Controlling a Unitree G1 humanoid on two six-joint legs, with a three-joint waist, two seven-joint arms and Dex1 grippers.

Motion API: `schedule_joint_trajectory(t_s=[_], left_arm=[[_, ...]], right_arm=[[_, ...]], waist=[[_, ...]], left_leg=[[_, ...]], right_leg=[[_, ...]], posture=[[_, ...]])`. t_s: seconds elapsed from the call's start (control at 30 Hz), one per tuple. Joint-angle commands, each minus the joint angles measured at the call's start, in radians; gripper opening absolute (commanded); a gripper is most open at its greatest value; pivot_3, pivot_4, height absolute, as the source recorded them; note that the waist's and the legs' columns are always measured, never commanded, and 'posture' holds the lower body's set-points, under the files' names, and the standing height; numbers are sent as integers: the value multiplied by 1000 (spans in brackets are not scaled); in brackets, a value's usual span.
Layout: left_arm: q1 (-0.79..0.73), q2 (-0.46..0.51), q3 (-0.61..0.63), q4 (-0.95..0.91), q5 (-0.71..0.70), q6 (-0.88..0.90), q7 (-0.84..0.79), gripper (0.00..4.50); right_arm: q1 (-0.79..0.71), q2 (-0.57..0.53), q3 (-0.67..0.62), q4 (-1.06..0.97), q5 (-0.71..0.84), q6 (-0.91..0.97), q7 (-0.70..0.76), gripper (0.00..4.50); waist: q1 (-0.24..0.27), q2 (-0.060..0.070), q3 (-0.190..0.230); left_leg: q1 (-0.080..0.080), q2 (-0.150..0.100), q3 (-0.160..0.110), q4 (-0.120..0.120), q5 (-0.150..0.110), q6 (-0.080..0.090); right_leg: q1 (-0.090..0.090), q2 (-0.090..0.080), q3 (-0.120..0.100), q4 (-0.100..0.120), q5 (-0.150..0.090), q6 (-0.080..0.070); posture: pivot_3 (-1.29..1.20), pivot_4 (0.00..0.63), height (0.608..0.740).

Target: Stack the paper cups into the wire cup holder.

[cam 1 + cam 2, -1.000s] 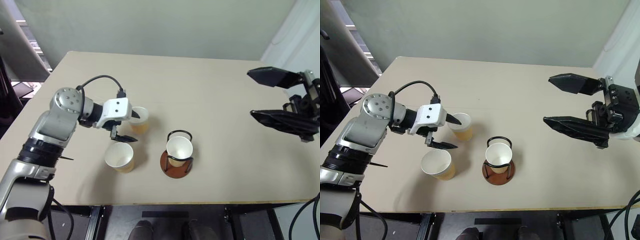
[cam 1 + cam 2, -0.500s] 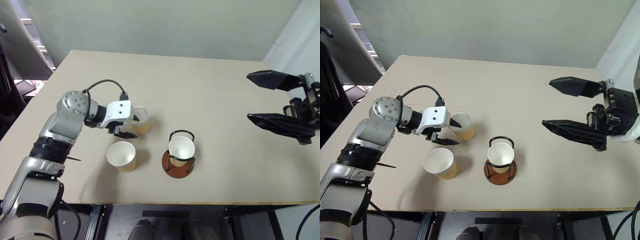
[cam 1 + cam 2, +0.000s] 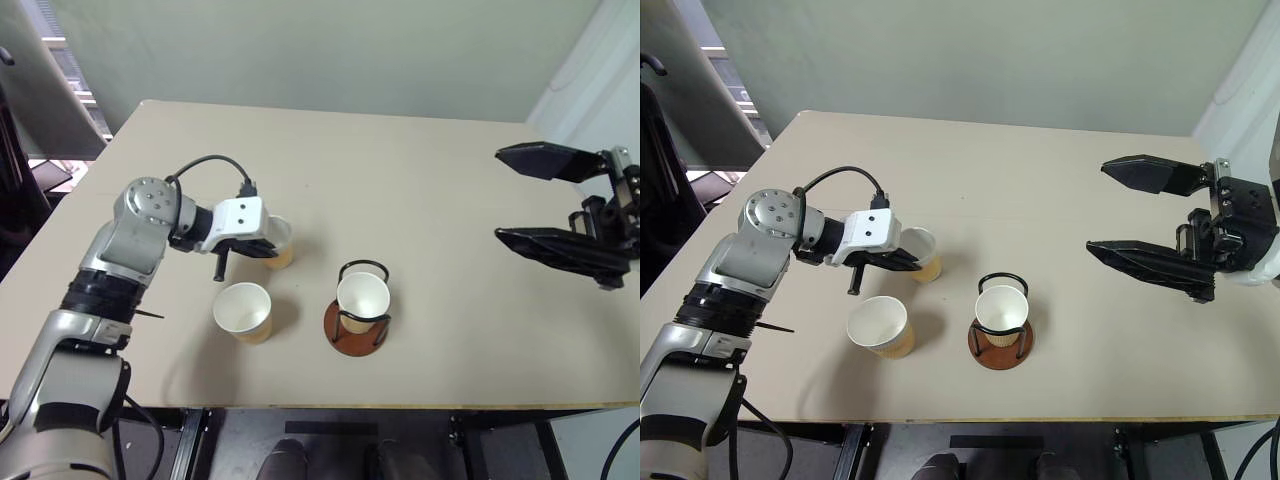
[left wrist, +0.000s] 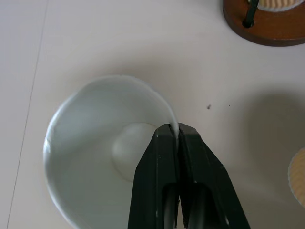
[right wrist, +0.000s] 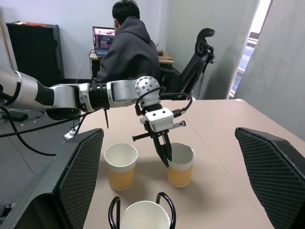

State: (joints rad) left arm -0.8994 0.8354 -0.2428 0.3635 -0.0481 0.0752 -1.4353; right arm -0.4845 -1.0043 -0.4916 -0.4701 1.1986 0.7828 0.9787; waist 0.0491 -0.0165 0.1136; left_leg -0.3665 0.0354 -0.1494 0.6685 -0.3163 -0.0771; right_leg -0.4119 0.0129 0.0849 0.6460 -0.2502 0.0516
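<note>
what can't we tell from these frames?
- Left gripper pinches the far paper cup's wall; head views: the wrist hides the pinch.
- Wire cup holder: cut off by the left wrist view's edge.
- Cup in the holder: whether it sits fully down is hidden by its own rim.
- Person in the right wrist view: back turned.

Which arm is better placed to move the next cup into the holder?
Left: the left gripper is shut on the rim of a paper cup beside the wire cup holder. The right gripper hangs open, off to the side.

one cup point(image 3: 361, 296) in holder point(image 3: 354, 330), two point(image 3: 243, 310) left
</note>
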Motion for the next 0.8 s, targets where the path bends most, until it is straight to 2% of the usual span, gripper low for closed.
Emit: schedule_joint_trajectory(t_s=[0.03, 0.23, 0.4, 0.53, 0.63, 0.8], left_arm=[[-93, 13, 95, -86, -106, 41, -45, 68], [-239, -39, 167, -240, -344, 181, -150, 68], [-228, 18, 56, -382, -538, 205, -179, 68], [-231, 67, -73, -416, -600, 159, -179, 68], [-239, 85, -157, -415, -596, 104, -179, 68], [-253, 73, -218, -399, -595, 58, -179, 68]], right_arm=[[-19, -25, -11, 10, -15, -29, 20, 4500], [-20, -43, 1, 34, -48, -46, 61, 4500], [24, -79, -15, 44, -93, -53, 117, 4500], [41, -92, -32, 56, -119, -63, 127, 4500], [52, -94, -45, 44, -116, -57, 124, 4500], [111, -106, -86, 11, -109, -44, 127, 4500]], waist=[[3, 0, 0], [5, 0, 0], [5, 0, 0], [5, 0, 0], [5, 0, 0], [6, 0, 0]], left_leg=[[0, 0, 0, 0, 0, 0], [-1, -2, 1, 1, -1, 1], [0, -1, 3, 2, -1, 2], [1, -1, 2, 3, -1, 2], [1, -1, 1, 5, -1, 3], [0, -1, 0, 8, -3, 5]], right_leg=[[0, 0, 0, 0, 0, 0], [0, -1, 0, 0, 0, 1], [1, -1, 1, 0, 0, 1], [1, -1, 1, 0, 1, 2], [2, -1, 1, 1, 1, 3], [2, -1, 2, 0, 1, 4]], posture=[[0, 150, 740], [0, 150, 740], [0, 150, 740], [0, 150, 740], [0, 150, 740], [0, 150, 740]])
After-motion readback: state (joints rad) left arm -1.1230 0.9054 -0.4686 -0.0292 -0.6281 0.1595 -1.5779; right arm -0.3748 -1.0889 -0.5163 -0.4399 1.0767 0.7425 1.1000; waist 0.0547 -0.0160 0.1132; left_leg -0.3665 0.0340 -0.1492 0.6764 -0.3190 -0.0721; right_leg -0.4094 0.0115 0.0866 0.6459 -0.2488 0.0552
